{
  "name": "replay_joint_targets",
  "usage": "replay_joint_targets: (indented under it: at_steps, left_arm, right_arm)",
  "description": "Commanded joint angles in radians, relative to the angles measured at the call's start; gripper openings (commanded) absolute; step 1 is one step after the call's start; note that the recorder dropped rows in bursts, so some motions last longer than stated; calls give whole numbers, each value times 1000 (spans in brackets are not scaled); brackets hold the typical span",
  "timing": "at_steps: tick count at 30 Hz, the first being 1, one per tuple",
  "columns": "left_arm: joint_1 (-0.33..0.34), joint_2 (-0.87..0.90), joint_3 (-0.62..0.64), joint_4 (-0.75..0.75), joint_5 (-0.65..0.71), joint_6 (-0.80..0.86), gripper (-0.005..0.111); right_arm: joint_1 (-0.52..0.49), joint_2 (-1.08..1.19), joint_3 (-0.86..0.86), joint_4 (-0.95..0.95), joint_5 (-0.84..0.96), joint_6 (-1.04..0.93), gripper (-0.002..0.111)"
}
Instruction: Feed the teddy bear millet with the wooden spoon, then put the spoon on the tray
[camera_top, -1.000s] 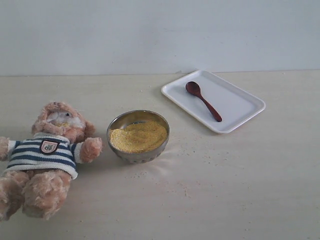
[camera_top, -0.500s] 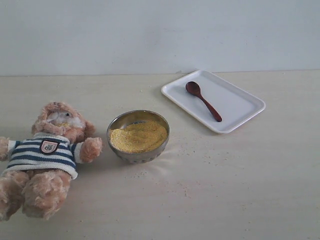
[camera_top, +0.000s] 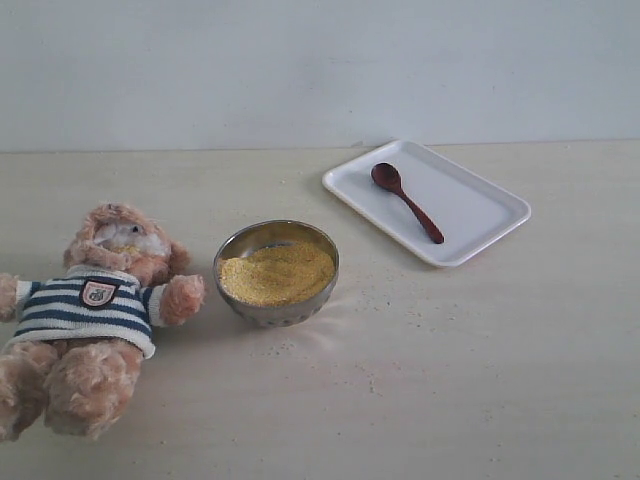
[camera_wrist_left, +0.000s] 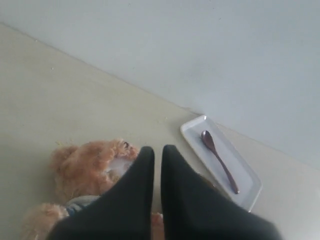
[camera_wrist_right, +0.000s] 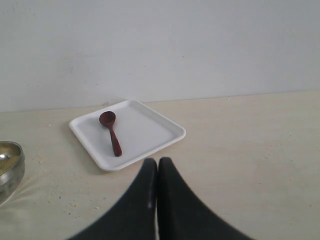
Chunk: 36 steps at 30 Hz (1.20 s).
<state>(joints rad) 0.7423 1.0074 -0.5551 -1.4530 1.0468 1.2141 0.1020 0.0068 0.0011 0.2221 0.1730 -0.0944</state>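
Observation:
The teddy bear (camera_top: 95, 310) lies on its back at the left of the table in its striped shirt; its head (camera_wrist_left: 92, 162) shows in the left wrist view. Millet (camera_top: 275, 272) fills a steel bowl (camera_top: 277, 310) beside the bear's arm. The wooden spoon (camera_top: 407, 202) rests on the white tray (camera_top: 480, 215) at the back right, also seen as spoon (camera_wrist_right: 111, 132) on tray (camera_wrist_right: 150, 131). Neither arm appears in the exterior view. My left gripper (camera_wrist_left: 157, 149) hangs above the bear, jaws nearly together and empty. My right gripper (camera_wrist_right: 158, 161) is shut on nothing, short of the tray.
Scattered millet specks (camera_top: 370, 378) lie on the pale table in front of and to the right of the bowl. A plain wall (camera_top: 320, 70) closes the back edge of the table.

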Motion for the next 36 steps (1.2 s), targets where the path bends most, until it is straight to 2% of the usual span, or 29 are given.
replay_joint_targets:
  at_steps: [1, 5, 18, 20, 24, 28, 36]
  left_arm:
    - [-169, -103, 2, -8, -186, 7, 5]
    - [-293, -207, 2, -8, -248, 7, 5]
    - [-533, -550, 2, -4, -250, 7, 5]
    - [-571, -584, 2, 17, -318, 7, 5]
    - [-633, -635, 4, 101, -427, 7, 5]
    - [-690, -665, 8, 182, -477, 5, 5]
    - [-766, -759, 136, 190, -599, -41, 5]
  right_arm:
    - [-2, -7, -1, -2, -3, 1, 0]
    - [-2, -7, -1, -2, -3, 1, 0]
    - [-2, -7, -1, -2, -27, 3, 0]
    - [-2, -7, -1, -2, -27, 3, 0]
    - [-2, -7, -1, -2, -27, 3, 0]
    - [-2, -7, -1, -2, -27, 3, 0]
    - [-2, -7, -1, -2, -27, 3, 0]
